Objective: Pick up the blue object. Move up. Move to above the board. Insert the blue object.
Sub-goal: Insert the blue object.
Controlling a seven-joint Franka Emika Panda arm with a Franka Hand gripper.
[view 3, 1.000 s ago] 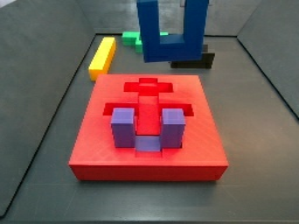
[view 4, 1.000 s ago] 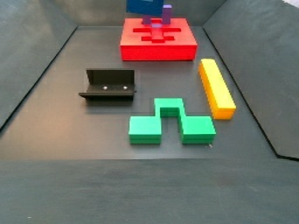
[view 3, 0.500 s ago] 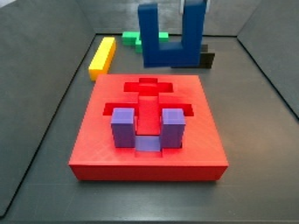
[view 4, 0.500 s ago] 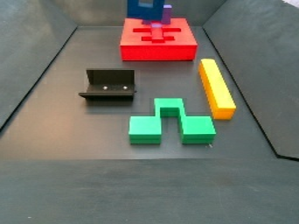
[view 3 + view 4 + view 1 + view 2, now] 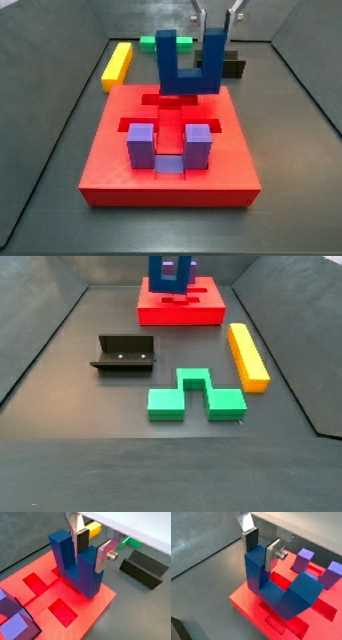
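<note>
Now, in brief:

Change: blue object (image 5: pixel 170 60) lower than a second ago and further over the board (image 5: pixel 167 190); earlier riding high and partly cut off by the top edge of a side view, with no fingers showing; now down at the board's far end, with the gripper (image 5: pixel 218 14) in that side view above it.

Meaning for the task: pick-up, lift and carry judged done; insertion under way; base close over a red recess directly below the jaws, seated or just short of it impossible to tell.

Jaws: pinching one upright prong of the blue object, dark pad on one face and silver plate on the other, plain in both wrist views; gripper (image 5: pixel 92 549) directly over the board's end.

Blue object: between the jaws by one prong, upright, prongs up, base hanging below the jaws; the free prong just beside the gripped one.

Count, task things: one blue object; one board.

Count, other pieces: one purple block (image 5: pixel 167 148), seated in the board, prongs up, near but apart from the jaws; one yellow bar (image 5: pixel 247 356); one green block (image 5: pixel 197 396); one fixture (image 5: pixel 124 354); these last three on the floor, well apart from the jaws.

Next move, as a judgement: straight descent, prongs kept vertical; a tilt or a slight offset likely to catch the base on the recess edge.
</note>
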